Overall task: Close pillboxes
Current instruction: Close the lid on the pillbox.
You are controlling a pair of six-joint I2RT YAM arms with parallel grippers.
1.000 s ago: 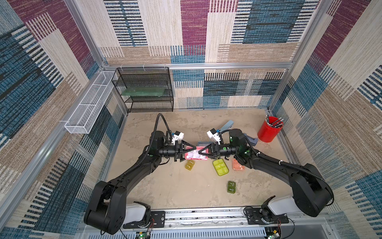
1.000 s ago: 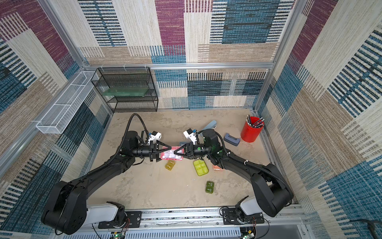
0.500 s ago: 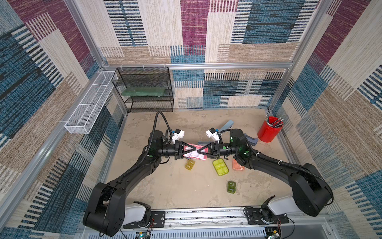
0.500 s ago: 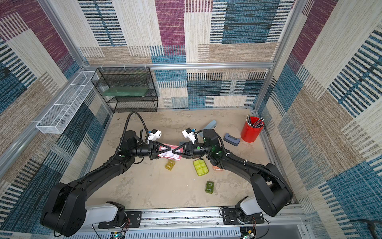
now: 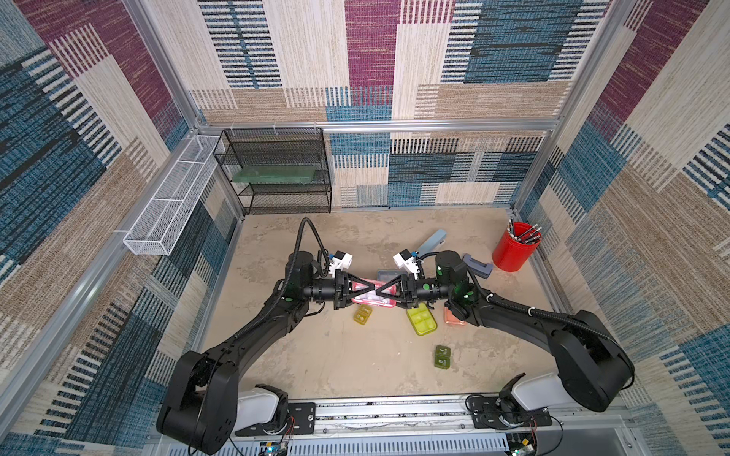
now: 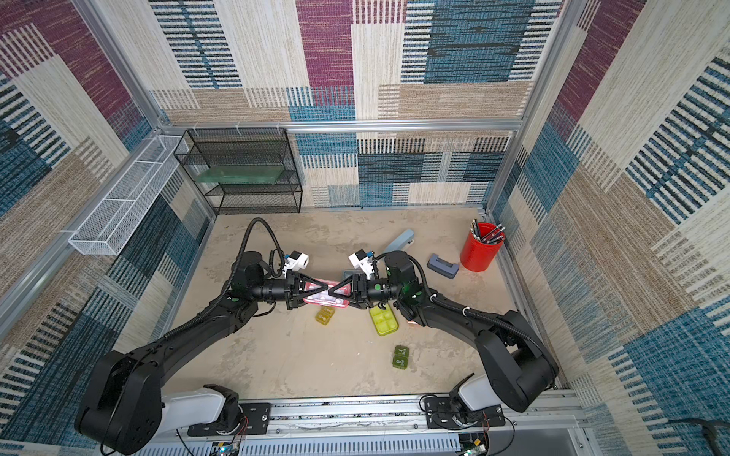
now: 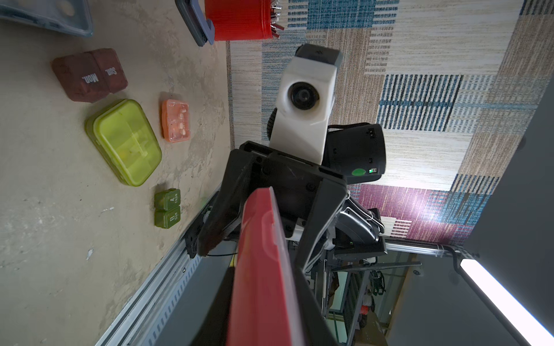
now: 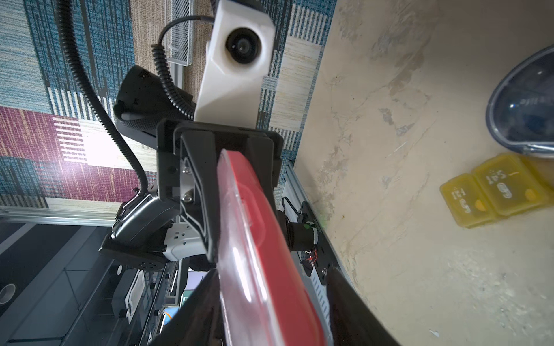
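In both top views the left claw and the right claw meet tip to tip over the middle of the table, at the pink pillbox. The amber pillbox, yellow-green pillbox and orange pillbox lie just on its near side. The dark green pillbox lies nearer still. In the left wrist view the right claw's fingers stand apart, one on each side of the pink pillbox, and one does not touch it. In the right wrist view the left claw is pinched tight on the far end of the pink pillbox.
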